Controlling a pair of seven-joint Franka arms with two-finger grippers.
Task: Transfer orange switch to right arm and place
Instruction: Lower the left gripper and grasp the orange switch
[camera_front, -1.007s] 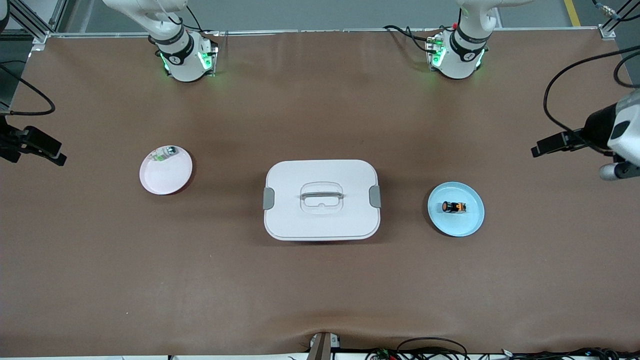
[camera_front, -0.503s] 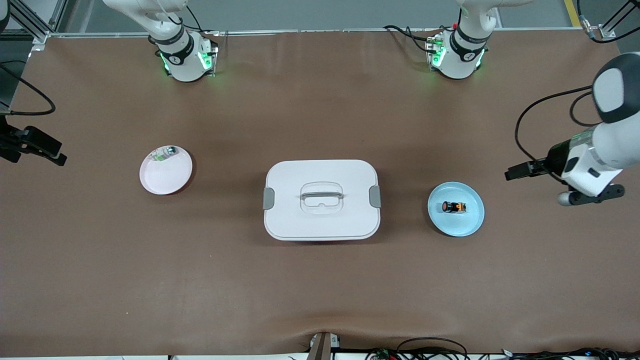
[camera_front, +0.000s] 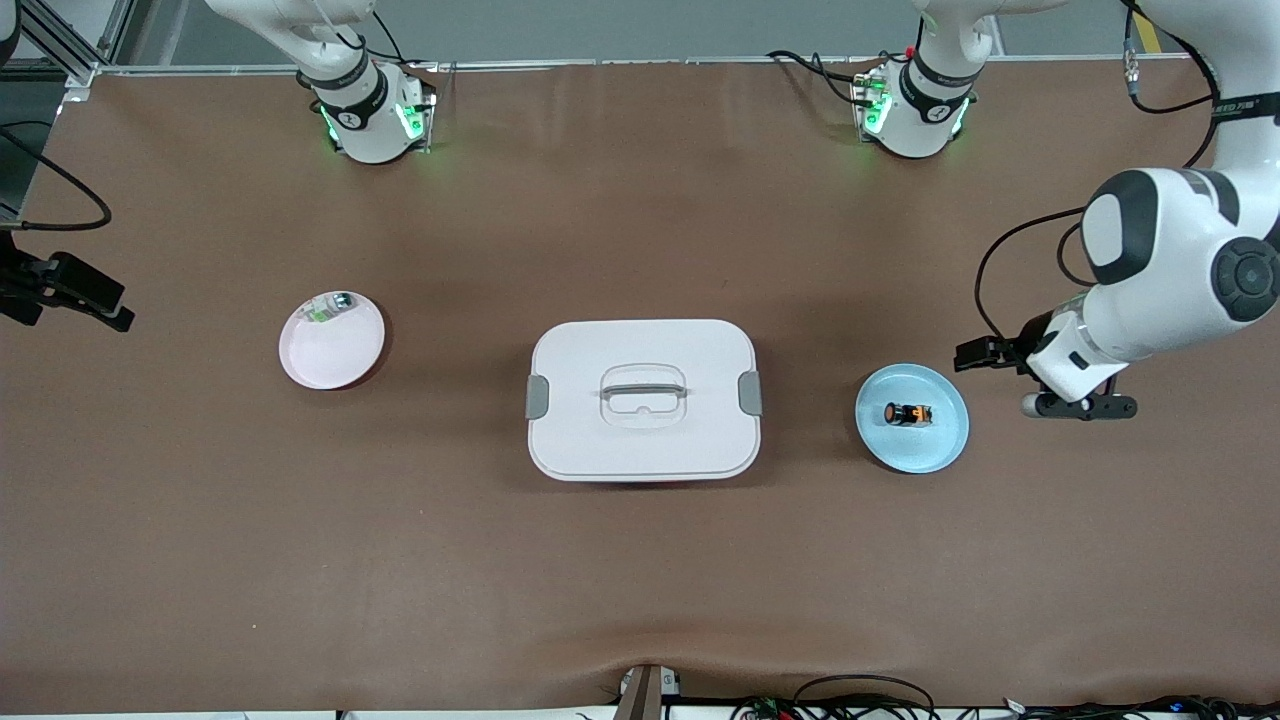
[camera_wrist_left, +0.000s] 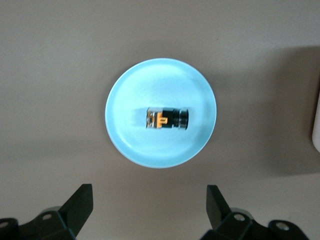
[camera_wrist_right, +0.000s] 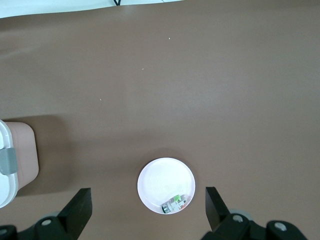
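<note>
Swinging inward, the left gripper (camera_wrist_left: 149, 210), fingers spread wide and empty, now hangs beside the round blue plate (camera_front: 940, 445) holding the black orange-banded switch (camera_front: 908, 414).

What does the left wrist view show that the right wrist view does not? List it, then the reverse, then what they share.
Only the left wrist view: the orange switch lying on its side on the blue plate, framed by the open left end effector.

Only the right wrist view: the pink plate holding the small white-green part, with the open right end effector.

Both: the brown table and an edge of the white box.
</note>
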